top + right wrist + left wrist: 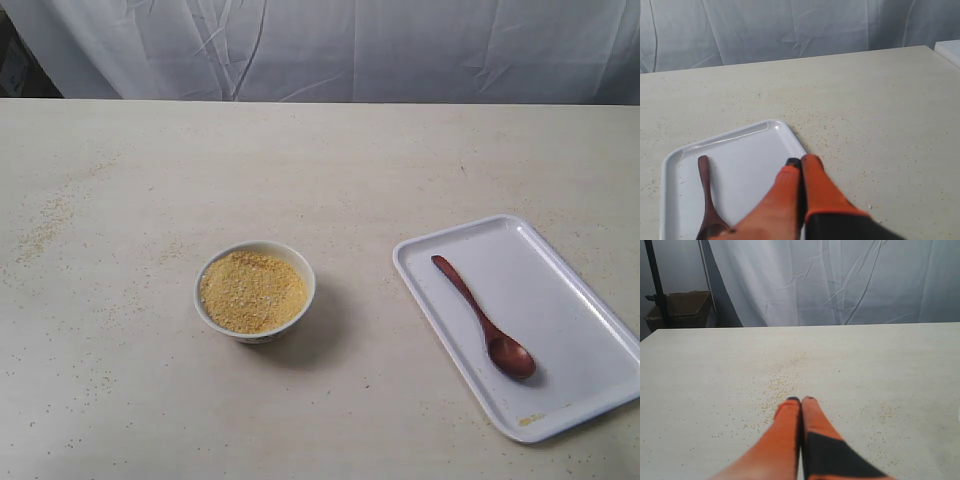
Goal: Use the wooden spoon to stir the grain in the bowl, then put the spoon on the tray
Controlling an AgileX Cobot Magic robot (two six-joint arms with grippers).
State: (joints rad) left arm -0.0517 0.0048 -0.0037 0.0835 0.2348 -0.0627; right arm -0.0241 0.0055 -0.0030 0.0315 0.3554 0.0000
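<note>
The white bowl [255, 290] stands near the table's middle, filled with yellow grain [252, 291]. The dark wooden spoon [484, 317] lies loose on the white tray [575, 310] at the right, its oval end toward the front. In the right wrist view the spoon [705, 197] rests on the tray [747, 160], and my right gripper [800, 162] hovers over the tray's edge, shut and holding nothing. My left gripper [801, 400] is shut and empty above bare table strewn with grains. Neither gripper shows in the exterior view.
Spilled grain [45, 225] speckles the table at the left and a few bits [530, 420] lie on the tray's front corner. A white cloth [350, 50] hangs behind the table. A cardboard box [682, 310] sits beyond the far edge.
</note>
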